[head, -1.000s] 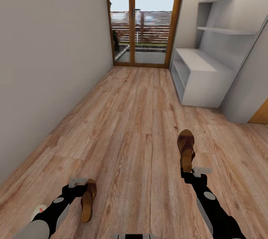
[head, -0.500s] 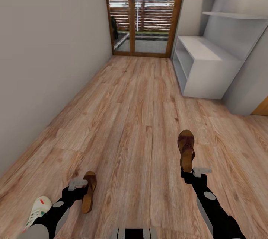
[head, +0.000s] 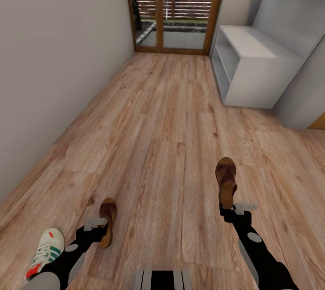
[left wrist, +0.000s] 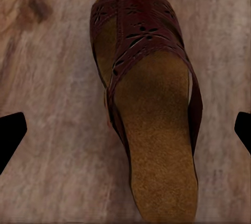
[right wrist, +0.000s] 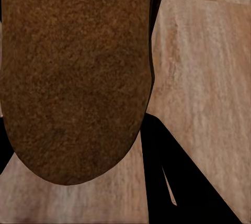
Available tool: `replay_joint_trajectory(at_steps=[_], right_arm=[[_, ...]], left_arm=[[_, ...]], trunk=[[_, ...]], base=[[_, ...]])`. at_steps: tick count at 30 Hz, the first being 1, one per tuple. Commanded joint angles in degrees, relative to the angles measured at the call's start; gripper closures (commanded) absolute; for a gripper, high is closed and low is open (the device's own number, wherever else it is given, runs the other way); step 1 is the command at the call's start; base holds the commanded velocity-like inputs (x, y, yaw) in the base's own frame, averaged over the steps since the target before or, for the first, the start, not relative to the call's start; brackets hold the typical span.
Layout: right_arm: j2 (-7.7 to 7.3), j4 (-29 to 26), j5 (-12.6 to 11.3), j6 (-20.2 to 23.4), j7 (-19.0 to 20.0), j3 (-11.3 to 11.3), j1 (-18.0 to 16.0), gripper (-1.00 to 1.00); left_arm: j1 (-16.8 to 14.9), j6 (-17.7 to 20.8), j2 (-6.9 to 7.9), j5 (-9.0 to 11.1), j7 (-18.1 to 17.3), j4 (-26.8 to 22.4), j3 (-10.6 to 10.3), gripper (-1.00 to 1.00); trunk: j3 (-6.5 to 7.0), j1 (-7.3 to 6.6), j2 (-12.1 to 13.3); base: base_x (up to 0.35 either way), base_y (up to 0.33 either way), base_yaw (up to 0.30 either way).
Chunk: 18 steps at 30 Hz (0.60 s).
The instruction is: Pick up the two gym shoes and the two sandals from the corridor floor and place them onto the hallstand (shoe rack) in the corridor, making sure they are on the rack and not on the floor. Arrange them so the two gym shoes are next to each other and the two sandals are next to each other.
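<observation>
A gym shoe (head: pixel 45 252) lies near left, partly cut off by the left arm. The left gripper (head: pixel 100 231), jaws wide, straddles a sandal (head: pixel 107 221) on the floor (head: pixel 167 136). The right gripper (head: pixel 229 211) grips the other sandal (head: pixel 225 180) by its heel. Open planks run to the far-right rack (head: pixel 253 71).

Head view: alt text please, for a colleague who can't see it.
The right end effector has a brown sandal at its tip above the wood floor; the left is open over another on the floor. A gym shoe lies lower left; the white hallstand stands ahead right.
</observation>
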Motion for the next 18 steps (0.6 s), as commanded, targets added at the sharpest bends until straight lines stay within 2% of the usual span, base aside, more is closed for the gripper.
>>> replay_joint_trajectory(at_steps=[1, 4, 13, 18], right_arm=[[-0.01, 0.0, -0.2, -0.1, -0.2, 0.0, 0.0, 1.00], [-0.02, 0.0, -0.2, -0.1, -0.2, 0.0, 0.0, 1.00], [-0.02, 0.0, -0.2, -0.1, -0.2, 0.2, 0.0, 1.00], [-0.02, 0.0, -0.2, -0.1, -0.2, 0.2, 0.0, 1.00]], left_arm=[[0.0, -0.2, -0.03, -0.6, -0.3, 0.0, 0.5, -1.00], [0.0, -0.2, -0.04, -0.6, -0.3, 0.0, 0.6, -1.00], [0.0, -0.3, 0.04, -0.5, -0.3, 0.0, 0.6, -1.00], [0.1, -0.3, -0.02, -0.5, -0.3, 0.0, 0.6, -1.00]], trunk=[[-0.35, 0.01, 0.0], [-1.24, 0.09, -0.1], [-1.33, 0.09, -0.1], [-2.60, 0.22, -0.1]], base=[[0.000, 0.000, -0.091], [0.000, 0.000, -0.139], [0.000, 0.000, -0.024], [0.000, 0.000, -0.001]])
